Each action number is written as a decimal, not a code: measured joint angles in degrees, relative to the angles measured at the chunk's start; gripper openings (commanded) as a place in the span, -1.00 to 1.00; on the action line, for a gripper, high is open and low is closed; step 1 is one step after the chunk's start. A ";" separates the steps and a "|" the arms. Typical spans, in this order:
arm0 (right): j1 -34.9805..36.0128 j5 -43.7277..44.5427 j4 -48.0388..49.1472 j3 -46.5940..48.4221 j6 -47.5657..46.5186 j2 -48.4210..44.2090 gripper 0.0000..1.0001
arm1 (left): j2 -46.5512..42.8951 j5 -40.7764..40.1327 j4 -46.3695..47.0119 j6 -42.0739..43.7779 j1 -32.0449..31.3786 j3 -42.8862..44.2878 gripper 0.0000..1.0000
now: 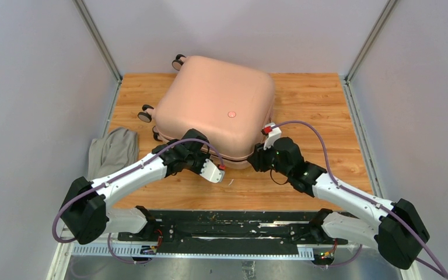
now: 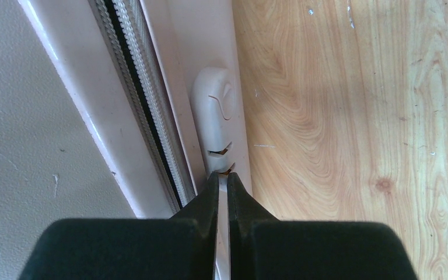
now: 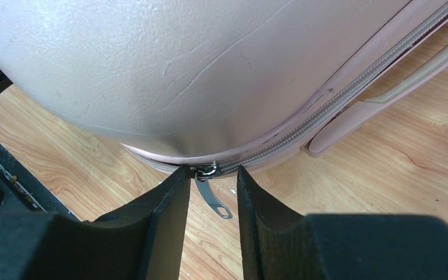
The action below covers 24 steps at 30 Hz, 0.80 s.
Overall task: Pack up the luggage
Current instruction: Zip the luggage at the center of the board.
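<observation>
While the wooden table (image 1: 315, 105) bears the luggage (image 1: 213, 108) flat at its middle, lid down, the left gripper (image 2: 222, 185) presses its fingers together at the handle mount (image 2: 214, 111). The right gripper (image 3: 212, 175) stands spread, straddling the zipper pull (image 3: 214, 203) without pinching it.

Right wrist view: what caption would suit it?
Open hand straddles the zipper pull at a corner of the luggage.

Straight ahead of the right gripper (image 3: 210, 175) the suitcase (image 3: 181, 76) shell bars the way. Only the zipper pull (image 3: 214, 201) hangs in the gap between its jaws, with bare table (image 3: 396, 175) free to its right. The left gripper (image 2: 222, 182) faces the suitcase handle (image 2: 216, 116), shell close on its left, bare table free on its right.
</observation>
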 measured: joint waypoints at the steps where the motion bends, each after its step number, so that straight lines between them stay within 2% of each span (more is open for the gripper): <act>1: 0.00 0.00 -0.24 0.15 0.00 0.07 -0.19 | 0.00 0.00 -0.02 0.02 0.00 0.00 -1.00; 5: 0.76 0.44 -1.09 0.85 0.17 0.42 -0.01 | 0.00 0.04 -0.04 0.09 0.00 0.00 -1.00; 9: 2.60 2.95 -1.73 1.46 0.44 0.76 0.00 | -0.24 0.11 -0.07 0.50 0.00 -0.17 -1.00; 15: 3.91 6.60 -2.62 2.19 1.33 1.38 -0.13 | -0.37 0.11 0.11 0.68 -0.04 -0.33 -1.00; 19: 4.46 8.09 -4.24 3.17 2.14 1.95 -0.14 | -0.39 0.09 0.09 0.66 -0.09 -0.33 -1.00; 24: 5.53 10.25 -4.66 3.06 3.72 1.44 0.02 | -0.74 0.11 0.37 0.96 -0.09 -0.70 -1.00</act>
